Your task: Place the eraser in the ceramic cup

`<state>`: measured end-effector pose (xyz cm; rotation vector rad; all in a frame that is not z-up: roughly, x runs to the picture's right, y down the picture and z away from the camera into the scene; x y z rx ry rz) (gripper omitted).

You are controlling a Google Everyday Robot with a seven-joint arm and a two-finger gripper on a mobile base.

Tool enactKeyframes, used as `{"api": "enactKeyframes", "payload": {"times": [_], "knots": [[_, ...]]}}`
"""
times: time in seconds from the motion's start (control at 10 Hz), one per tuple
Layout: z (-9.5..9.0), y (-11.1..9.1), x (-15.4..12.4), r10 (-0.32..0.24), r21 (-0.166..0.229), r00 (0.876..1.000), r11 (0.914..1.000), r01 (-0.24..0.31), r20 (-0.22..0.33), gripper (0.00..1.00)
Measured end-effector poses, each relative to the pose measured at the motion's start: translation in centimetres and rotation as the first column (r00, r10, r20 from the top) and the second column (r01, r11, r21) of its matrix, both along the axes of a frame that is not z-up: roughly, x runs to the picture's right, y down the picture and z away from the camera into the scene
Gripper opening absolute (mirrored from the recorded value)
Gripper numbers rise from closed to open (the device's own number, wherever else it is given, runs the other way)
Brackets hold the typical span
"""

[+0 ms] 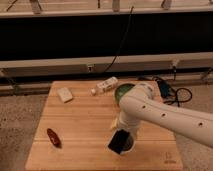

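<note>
My gripper [120,141] is at the end of the white arm [160,116], which reaches in from the right over the front middle of the wooden table [85,125]. A dark rectangular shape sits at the gripper's tip, and I cannot tell whether it is the eraser or part of the gripper. It hangs right over a pale round cup [130,145], mostly hidden beneath it. A pale rectangular block [64,94] lies at the table's back left.
A small plastic bottle [106,85] lies on its side at the back middle. A green bowl [121,92] stands beside it, partly behind the arm. A red object [53,137] lies at the front left. Cables [172,92] trail off the back right.
</note>
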<state>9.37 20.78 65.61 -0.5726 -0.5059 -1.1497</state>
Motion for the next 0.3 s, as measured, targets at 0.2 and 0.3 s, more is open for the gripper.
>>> {"api": "enactKeyframes", "payload": {"times": [0.2, 0.3], "knots": [[0.31, -0.44, 1.07, 0.016, -0.01, 1.0, 0.9998, -0.016, -0.024, 0.8], [0.33, -0.45, 1.29, 0.017, -0.009, 1.0, 0.9998, -0.017, -0.025, 0.8]]}}
